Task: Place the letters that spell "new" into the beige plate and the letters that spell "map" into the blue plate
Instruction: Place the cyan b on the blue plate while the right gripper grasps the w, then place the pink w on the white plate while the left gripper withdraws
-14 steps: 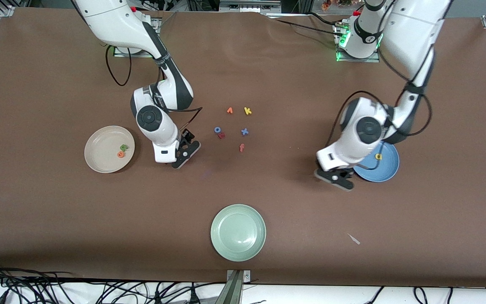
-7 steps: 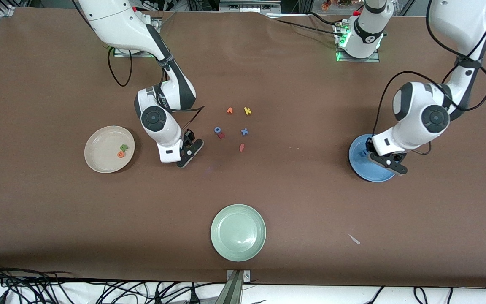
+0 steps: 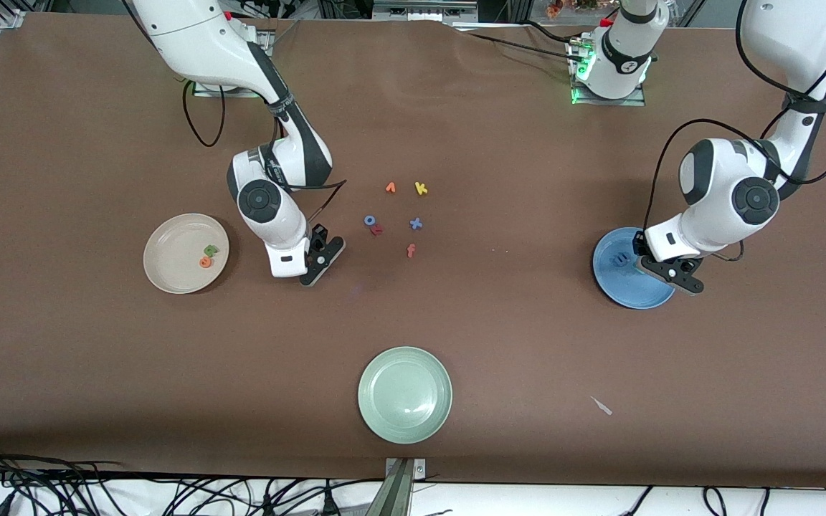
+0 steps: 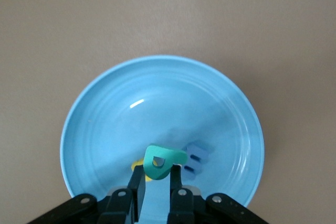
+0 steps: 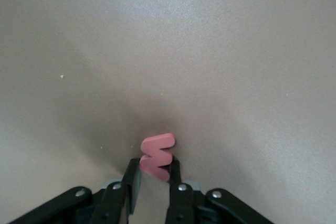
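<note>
**Both grippers clamped on a letter, "w" low at the table, "p" over the blue plate**

Right gripper (image 5: 155, 179) sits low over bare brown table (image 3: 499, 344) between the beige plate (image 3: 169, 276) and the loose letter cluster, jaws clenched on the pinkish-red "w" (image 5: 157, 156). In the right wrist view the letter pokes out past the fingertips; cannot tell whether it touches the table. Bare table all round it there.

Beige plate lies toward the right arm's end, with green "n" (image 3: 211, 250) and orange "e" (image 3: 205, 262) inside, near the rim on the side facing the gripper. Most of the plate floor is free.

Left gripper (image 4: 155, 190) hangs over the blue plate (image 4: 105, 103), toward the left arm's end, jaws grasping the teal "p" (image 4: 161, 162) above the plate floor. Blue "m" (image 4: 195, 157) lies flat in the plate just beside it. Yellow "a" (image 4: 137, 167) is mostly hidden by a finger, only a sliver showing. The plate floor away from the gripper is open.

Leftover letters mid-table: orange "v" (image 3: 390, 188), yellow "k" (image 3: 421, 188), blue "o" (image 3: 369, 221) touching the dark red letter (image 3: 377, 230), blue "x" (image 3: 416, 223), orange "f" (image 3: 410, 250). All are apart from both grippers.

Pale green plate (image 3: 404, 394) sits nearest the front camera, well apart from everything. A small pale scrap (image 3: 601, 405) lies on the table toward the left arm's end.
</note>
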